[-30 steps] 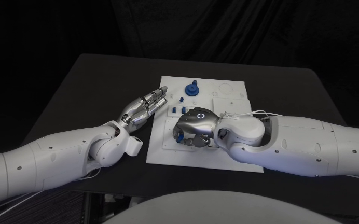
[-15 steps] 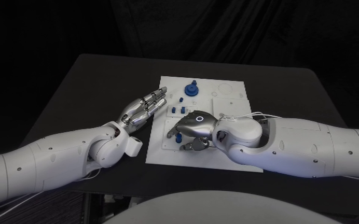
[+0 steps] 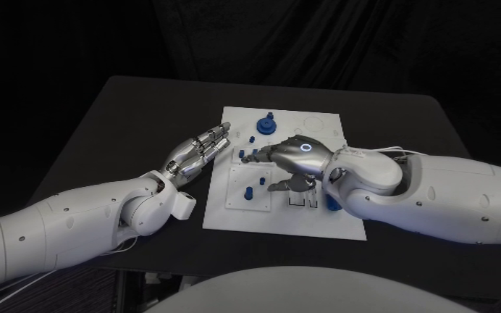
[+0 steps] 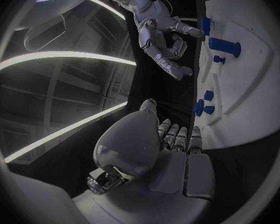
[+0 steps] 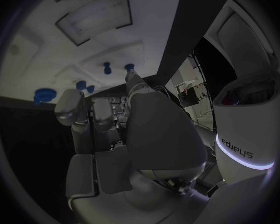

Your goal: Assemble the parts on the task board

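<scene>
The white task board (image 3: 235,211) lies at the middle of the black table (image 3: 125,110), its long axis running from the near edge toward the far edge. A round blue part (image 3: 268,124) lies flat near the board's far edge, and a small blue peg (image 3: 248,195) sits toward its near left corner. The right hand (image 3: 287,157) hovers over the board's middle, fingers loosely curled; whether it holds anything cannot be told. The left hand (image 3: 198,150) is held tilted on its side beside the board's left edge, fingers straight together, holding nothing. The left wrist view shows small blue pieces (image 4: 202,104) just past its fingertips (image 4: 177,130).
</scene>
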